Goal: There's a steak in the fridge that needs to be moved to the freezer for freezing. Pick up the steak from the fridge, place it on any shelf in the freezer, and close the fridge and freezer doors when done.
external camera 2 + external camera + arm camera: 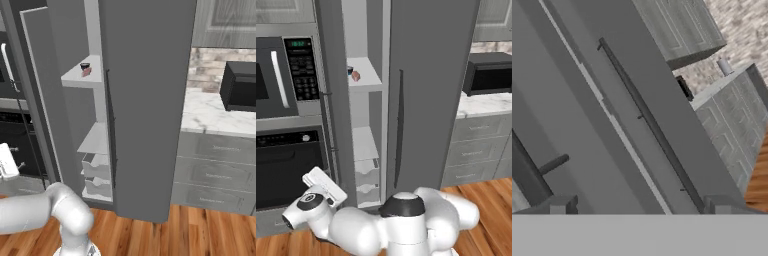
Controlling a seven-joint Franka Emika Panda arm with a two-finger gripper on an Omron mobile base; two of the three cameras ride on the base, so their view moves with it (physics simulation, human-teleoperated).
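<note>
The steak lies on an upper white shelf of the freezer, the narrow compartment, which stands open. A small dark cup with a blue rim sits just behind it. The freezer door is swung out to the left. The wide fridge door looks shut, its dark handle running along its left edge. My gripper hangs low at the left, in front of the freezer door, open and empty.
A black wall oven and its control panel stand just left of the freezer door. To the right, a black microwave sits on a marble counter over grey drawers. The floor is wood.
</note>
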